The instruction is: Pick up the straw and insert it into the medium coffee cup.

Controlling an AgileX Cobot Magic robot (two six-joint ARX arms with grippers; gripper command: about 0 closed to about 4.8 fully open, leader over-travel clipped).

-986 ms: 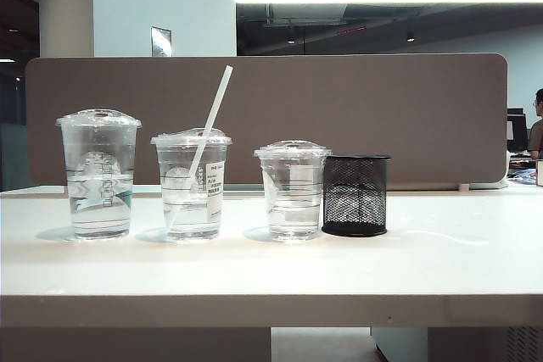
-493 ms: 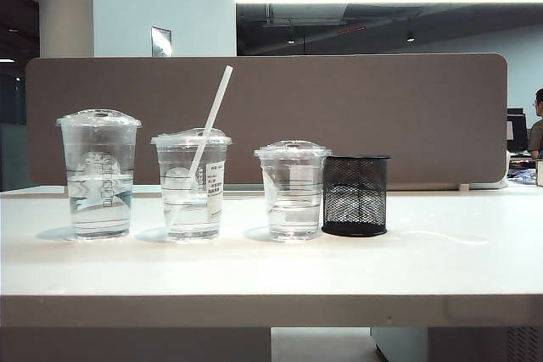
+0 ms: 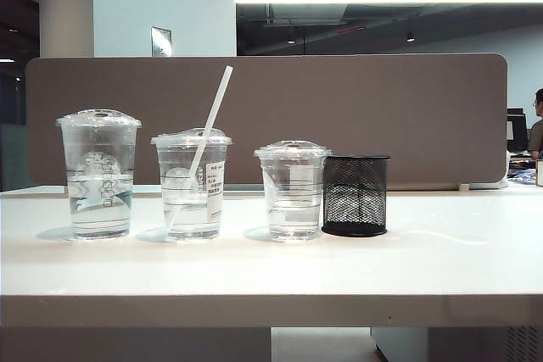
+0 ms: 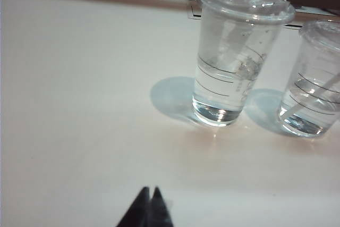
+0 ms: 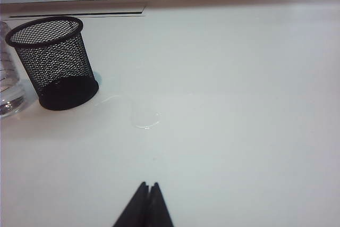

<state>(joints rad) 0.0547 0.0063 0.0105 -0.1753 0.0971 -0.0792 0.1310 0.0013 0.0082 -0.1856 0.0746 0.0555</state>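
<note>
The straw (image 3: 209, 130) leans through the domed lid of the medium coffee cup (image 3: 192, 184), its lower end in the water. Just beside that cup stand the tallest cup (image 3: 98, 173) on one side and the shortest cup (image 3: 293, 190), then a black mesh holder (image 3: 355, 195), on the other. The left hand (image 4: 149, 200) and right hand (image 5: 148, 195) hover clenched and empty over the table (image 3: 271, 269), well apart from the cup. The task looks done; the steep lean could tip the straw if the cup is nudged.
</note>
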